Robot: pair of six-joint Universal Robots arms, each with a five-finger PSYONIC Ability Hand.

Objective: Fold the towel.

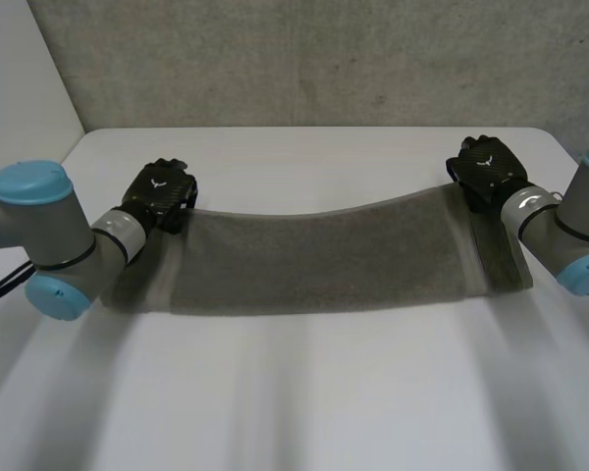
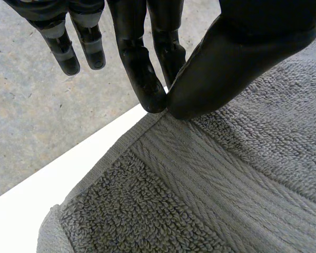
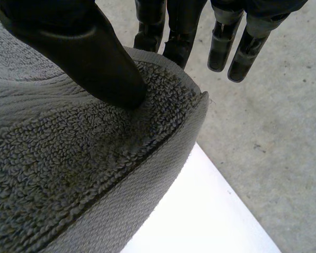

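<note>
Currently: grey towel, far corners pinched by left robot hand and right robot hand; we should draw both evenly nearward.

Both arms reached forward, their hands well apart. The left hand and the right hand each pinched the towel between thumb and fingertips, remaining fingers straight.

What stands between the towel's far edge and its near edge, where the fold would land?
Nothing visible: the left hand and right hand each pinch a far corner of the towel, whose surface lies bare.
</note>
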